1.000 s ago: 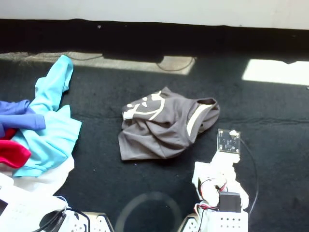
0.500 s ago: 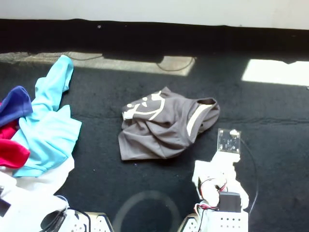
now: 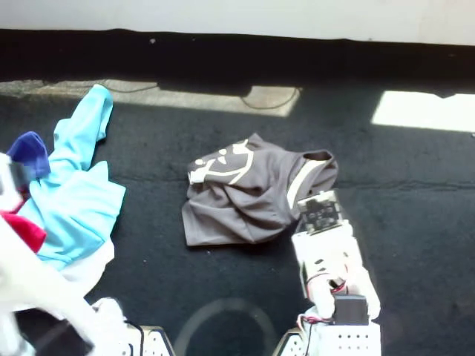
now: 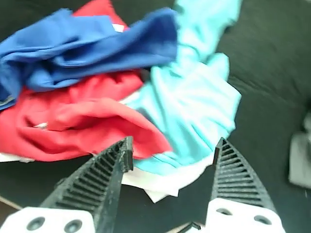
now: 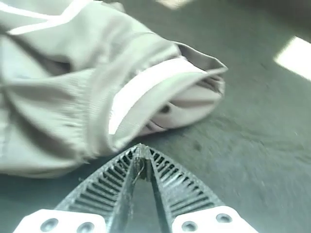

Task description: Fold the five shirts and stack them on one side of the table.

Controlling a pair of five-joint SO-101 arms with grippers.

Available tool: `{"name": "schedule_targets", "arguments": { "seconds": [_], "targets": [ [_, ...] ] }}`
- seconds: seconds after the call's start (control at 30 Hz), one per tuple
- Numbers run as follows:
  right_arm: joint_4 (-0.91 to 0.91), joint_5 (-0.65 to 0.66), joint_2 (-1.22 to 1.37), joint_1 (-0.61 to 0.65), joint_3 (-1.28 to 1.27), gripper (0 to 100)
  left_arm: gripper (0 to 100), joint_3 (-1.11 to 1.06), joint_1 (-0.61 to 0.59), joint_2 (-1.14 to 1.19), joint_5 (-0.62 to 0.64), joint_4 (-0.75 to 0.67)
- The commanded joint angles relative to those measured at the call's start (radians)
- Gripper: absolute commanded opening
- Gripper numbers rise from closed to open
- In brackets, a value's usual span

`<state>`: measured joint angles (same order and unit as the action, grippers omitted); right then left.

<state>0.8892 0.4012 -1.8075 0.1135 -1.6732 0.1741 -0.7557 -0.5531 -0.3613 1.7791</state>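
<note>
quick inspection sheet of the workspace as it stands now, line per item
surface: dark cloth over the table, no stains seen
job's things: grey shirt crumpled mid-table, unfolded; light blue shirt, red shirt, blue shirt and white shirt heaped together at one side, none folded
clutter: nothing seen
grippers: left claw open above the heap, holding nothing; right claw shut, just short of the grey shirt
cables: red and white wires on the right arm; thin cable lying at the far side
surroundings: pale wall behind the table; sunlit patch on the cloth
</note>
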Motion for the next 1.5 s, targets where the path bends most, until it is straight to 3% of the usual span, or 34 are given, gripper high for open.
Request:
{"name": "schedule_targets", "arguments": {
  "seconds": [0.0, 0.1, 0.23, 0.37, 0.57, 0.67, 0.9, 1.03, 1.27, 1.47],
  "targets": [
    [0.039, 0.017, 0.015, 0.124, -0.067, 10.0, 26, -0.214, 0.059, -0.199, -0.054, 0.003],
    [0.091, 0.015, 0.067, 0.223, 0.053, 18.0, 26, -0.367, 0.036, -0.288, -0.054, 0.003],
    [0.107, -0.009, 0.26, 0.255, 0.282, 17.3, 26, -0.506, 0.035, -0.311, -0.052, 0.002],
    [0.15, -0.094, 0.61, 0.312, 0.562, 17.3, 26, -0.585, 0.038, -0.311, -0.052, -0.006],
    [0.268, -0.265, 1.119, 0.654, 0.937, 17.3, 26, -0.605, 0.03, -0.311, -0.054, -0.04],
    [0.246, -0.295, 1.325, 0.745, 1.041, 17.3, 26, -0.605, -0.013, -0.311, -0.052, -0.034],
    [0.153, -0.39, 1.675, 0.78, 1.221, 17.3, 26, -0.607, -0.286, -0.311, -0.063, -0.04],
    [0.156, -0.41, 1.776, 0.842, 1.282, 17.3, 26, -0.607, -0.389, -0.309, -0.155, -0.04],
    [0.13, -0.4, 1.874, 0.908, 1.307, 17.3, 26, -0.607, -0.414, -0.309, -0.176, -0.04],
    [0.119, -0.4, 2.009, 0.812, 1.391, 17.3, 26, -0.607, -0.414, -0.309, -0.176, -0.04]
  ]
}}
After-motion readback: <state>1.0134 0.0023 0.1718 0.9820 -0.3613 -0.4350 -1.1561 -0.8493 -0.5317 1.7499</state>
